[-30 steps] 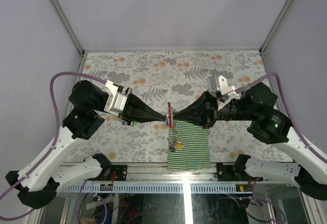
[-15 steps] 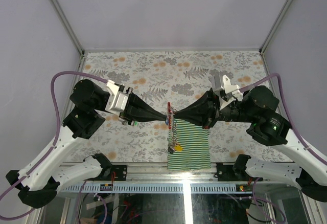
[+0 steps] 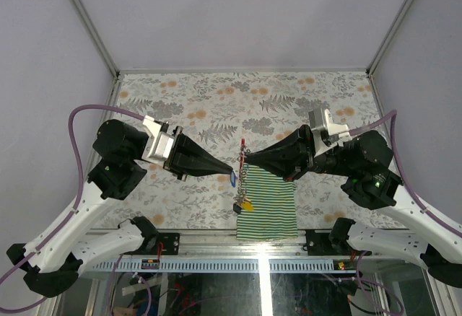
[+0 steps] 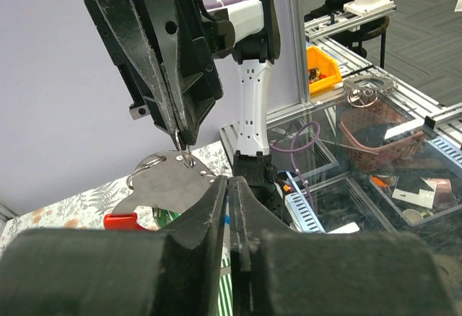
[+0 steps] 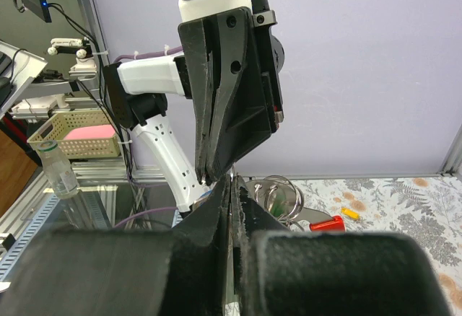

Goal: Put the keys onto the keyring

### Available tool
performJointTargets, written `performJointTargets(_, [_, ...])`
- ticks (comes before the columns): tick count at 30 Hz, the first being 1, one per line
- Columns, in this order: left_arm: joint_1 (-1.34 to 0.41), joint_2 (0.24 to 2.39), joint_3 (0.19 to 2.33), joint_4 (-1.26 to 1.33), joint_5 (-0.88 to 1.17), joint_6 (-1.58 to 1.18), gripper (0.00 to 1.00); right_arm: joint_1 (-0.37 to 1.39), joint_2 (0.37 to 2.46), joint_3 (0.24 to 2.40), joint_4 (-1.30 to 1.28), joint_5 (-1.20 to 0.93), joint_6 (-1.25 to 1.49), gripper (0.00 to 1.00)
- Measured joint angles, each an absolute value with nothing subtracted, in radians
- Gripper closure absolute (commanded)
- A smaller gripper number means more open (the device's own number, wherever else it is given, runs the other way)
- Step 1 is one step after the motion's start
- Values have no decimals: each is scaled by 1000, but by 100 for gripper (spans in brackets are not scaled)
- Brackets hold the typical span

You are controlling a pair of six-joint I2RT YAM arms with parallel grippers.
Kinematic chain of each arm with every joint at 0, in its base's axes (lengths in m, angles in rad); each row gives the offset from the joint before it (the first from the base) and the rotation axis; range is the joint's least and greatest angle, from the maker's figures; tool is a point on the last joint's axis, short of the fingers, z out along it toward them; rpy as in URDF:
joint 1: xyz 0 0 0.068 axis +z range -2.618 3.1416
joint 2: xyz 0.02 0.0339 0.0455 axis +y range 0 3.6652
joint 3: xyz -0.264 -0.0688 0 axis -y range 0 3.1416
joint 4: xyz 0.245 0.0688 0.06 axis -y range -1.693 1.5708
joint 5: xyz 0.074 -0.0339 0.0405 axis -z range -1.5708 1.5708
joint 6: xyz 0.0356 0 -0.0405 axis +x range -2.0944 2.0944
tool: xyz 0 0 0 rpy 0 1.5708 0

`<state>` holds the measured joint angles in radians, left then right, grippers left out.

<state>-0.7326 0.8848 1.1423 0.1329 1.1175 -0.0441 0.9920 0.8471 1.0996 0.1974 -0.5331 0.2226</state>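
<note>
Mid-frame, the closed right gripper holds up the grey metal chain keyring with red clip, one yellow-tagged key seemingly hanging on it; the left gripper, jaws shut, pinches a blue-tagged key, not yet threaded.

The walls are pale purple. The worktop has a flower pattern. A metal rail lies at 6 o'clock.

Left end effector pinched together; right end effector apparently gripping keyring.
</note>
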Motion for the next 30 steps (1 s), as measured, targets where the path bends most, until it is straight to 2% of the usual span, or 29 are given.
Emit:
performJointTargets(2, [-733,883,1135,150,1113,-55,85,992,847,1099,208,-533,223,100])
performJointTargets(4, [-733,879,1128,160,1105,-64,85,992,846,1099,220,-534,223,100])
performJointTargets(5, [-733,878,1124,165,1099,-68,86,992,846,1099,223,-534,223,100])
performJointTargets(8, [-733,872,1116,175,1085,-78,98,992,842,1099,223,-534,220,100])
performJointTargets(12, [-733,860,1111,180,1043,-80,100,992,834,1099,209,-531,202,100])
performJointTargets(15, [-733,850,1106,174,986,-80,95,992,817,1100,144,-477,174,100])
performJointTargets(21, [-733,805,1023,159,829,-110,79,992,769,1101,-66,-320,89,100])
performJointTargets(26, [-733,780,966,160,760,-129,77,992,759,1097,-188,-278,14,100])
performJointTargets(30, [-733,771,938,163,749,-130,75,992,735,1043,-171,-294,-22,100])
